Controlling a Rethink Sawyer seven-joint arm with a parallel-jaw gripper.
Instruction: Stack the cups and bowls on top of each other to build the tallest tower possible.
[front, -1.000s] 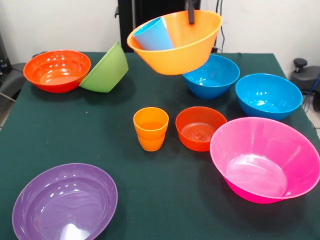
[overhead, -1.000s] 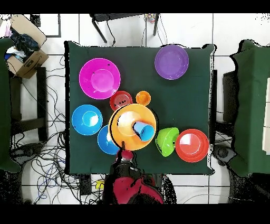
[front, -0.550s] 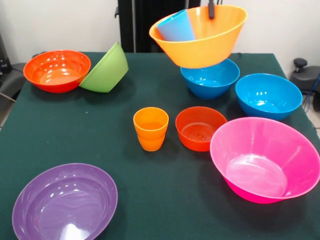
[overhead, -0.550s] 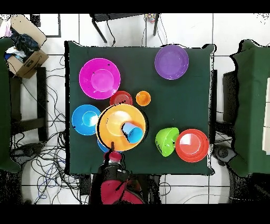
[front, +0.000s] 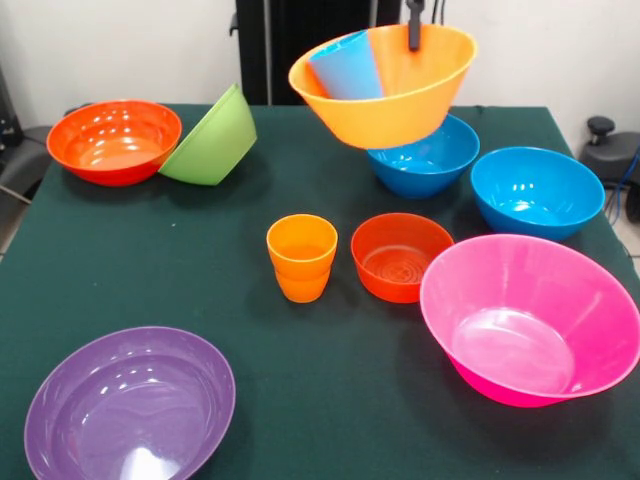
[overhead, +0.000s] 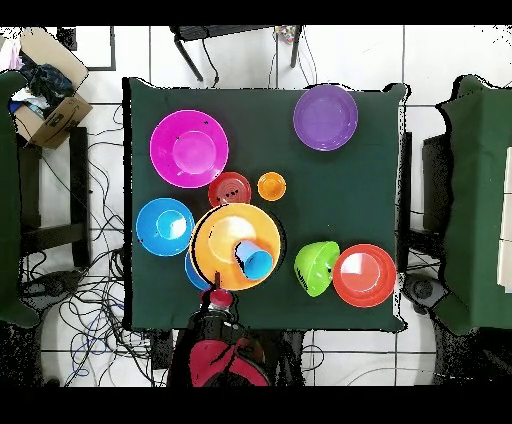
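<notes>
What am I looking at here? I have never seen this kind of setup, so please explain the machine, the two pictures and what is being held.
A robot arm works at a table with a dark green cloth. One picture looks across the table; the other looks straight down on it.

The gripper is clamped on the rim of an orange bowl, holding it tilted in the air above a blue bowl. A light blue cup lies inside the orange bowl.

On the cloth are another blue bowl, a pink bowl, a purple bowl, a small red-orange bowl, an orange cup, and a lime green bowl leaning on a larger red-orange bowl.
</notes>
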